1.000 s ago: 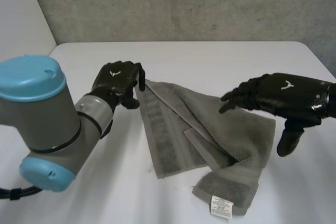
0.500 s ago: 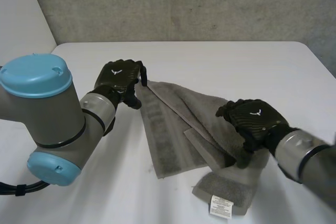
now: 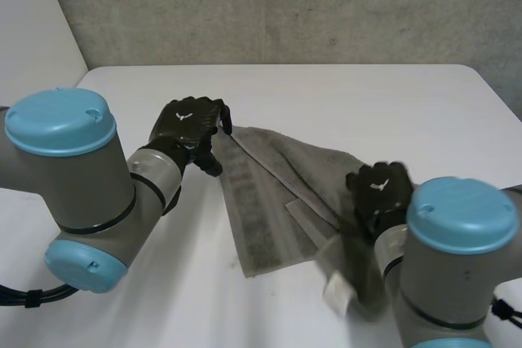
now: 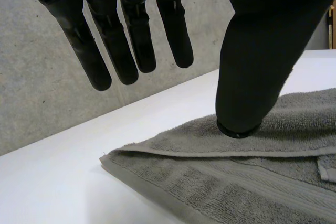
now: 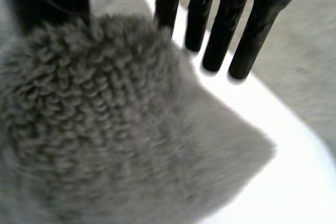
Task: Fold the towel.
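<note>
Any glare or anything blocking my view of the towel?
Head view: even light, no glare on the table; the right arm hides the towel's near corner. Right wrist view: the towel bulks close under the right hand. Left wrist view: left hand's thumb overlaps it.

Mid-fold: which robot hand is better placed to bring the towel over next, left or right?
Right. The right robot hand grips the towel's near end. The left robot hand only hovers by the far corner, fingers straight, so it should anchor.
</note>
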Controlling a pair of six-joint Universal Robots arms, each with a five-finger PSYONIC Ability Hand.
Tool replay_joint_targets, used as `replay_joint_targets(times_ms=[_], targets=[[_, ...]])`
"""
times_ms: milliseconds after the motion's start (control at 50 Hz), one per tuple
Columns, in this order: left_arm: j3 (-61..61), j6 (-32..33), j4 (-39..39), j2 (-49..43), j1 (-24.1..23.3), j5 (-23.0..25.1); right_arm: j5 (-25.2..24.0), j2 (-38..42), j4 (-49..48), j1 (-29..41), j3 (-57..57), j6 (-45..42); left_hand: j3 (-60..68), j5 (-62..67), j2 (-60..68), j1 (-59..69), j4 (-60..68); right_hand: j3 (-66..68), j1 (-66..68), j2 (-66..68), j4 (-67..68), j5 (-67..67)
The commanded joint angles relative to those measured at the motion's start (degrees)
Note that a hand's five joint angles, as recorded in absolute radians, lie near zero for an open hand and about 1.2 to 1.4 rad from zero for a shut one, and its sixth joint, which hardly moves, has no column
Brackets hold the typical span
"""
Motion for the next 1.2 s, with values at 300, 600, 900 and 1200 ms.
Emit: replay_joint_targets(times_ms=[300, 600, 900, 1200], targets=[[-0.02, -0.04, 4.16, -5.66, -0.98, 0.38, -18.50, -20.29, 8.62, -5.02, -3.37, -2.38, -18.85, -18.79, -18.87, -19.05, -18.94, 41.96, 41.97, 41.98, 42.03, 42.22], [-0.72, -4.61, 11.71, -10.58, -0.98, -0.06, -27.74, -32.94, 24.54, -4.49, -6.28, -0.36, -21.37, -21.31, -21.40, -21.58, -21.47, 41.96, 41.97, 41.98, 42.03, 42.22], [-0.02, -5.66, 14.34, -15.33, -1.94, -1.11, -27.83, -37.61, 30.44, -4.49, -8.39, 3.60, 30.36, 30.42, 30.34, 30.16, 30.27, 41.96, 41.97, 41.98, 42.03, 42.22], [6.46, -5.13, 16.64, -2.77, 4.39, -4.63, -32.13, -16.46, 20.37, -11.96, -16.88, -13.34, 41.35, 41.41, 41.32, 41.14, 41.25, 41.96, 41.97, 41.98, 42.03, 42.22]])
